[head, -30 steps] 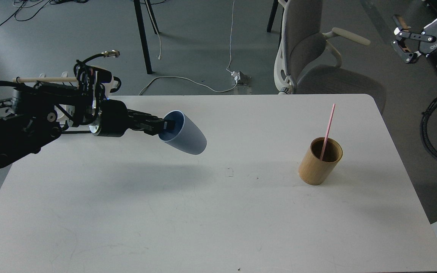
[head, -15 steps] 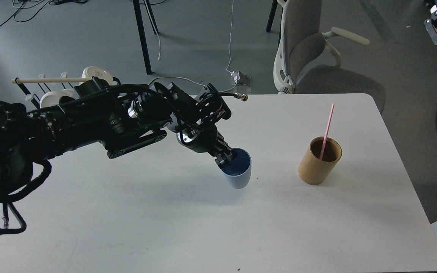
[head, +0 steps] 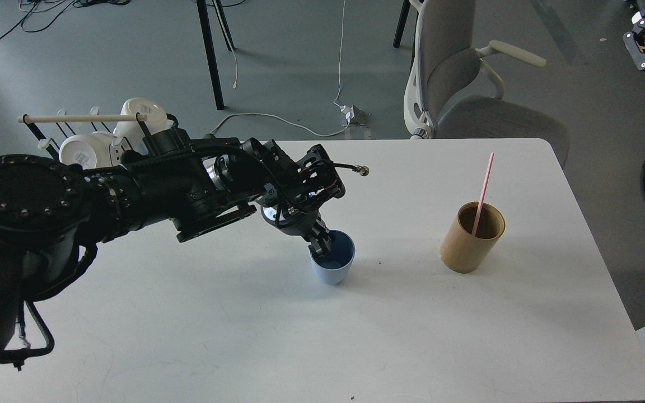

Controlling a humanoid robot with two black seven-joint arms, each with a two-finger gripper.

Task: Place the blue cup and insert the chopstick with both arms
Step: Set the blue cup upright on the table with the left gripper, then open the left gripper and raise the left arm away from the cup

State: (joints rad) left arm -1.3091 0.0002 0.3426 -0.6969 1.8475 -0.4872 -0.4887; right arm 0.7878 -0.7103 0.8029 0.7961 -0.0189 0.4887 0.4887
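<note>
**Gripping the blue cup at its rim**

Reaching down from the left, the left pincer [head: 321, 242] is clamping the near-left rim of the blue cup [head: 332, 264], one finger inside the mouth and the other against the outer wall. The cup is standing upright, mouth up, near the middle of the white bench [head: 311, 336], its base seeming to meet the surface. Well apart to its right, a bamboo holder [head: 471, 238] is sitting on the bench with a pink chopstick [head: 483, 193] leaning out of it. The right pincer [head: 644, 42] is hanging off the bench at the top right corner, too small and dark to tell whether it is wide or narrow. Behind the left arm, white cups [head: 112, 137] are resting on a rack.
</note>
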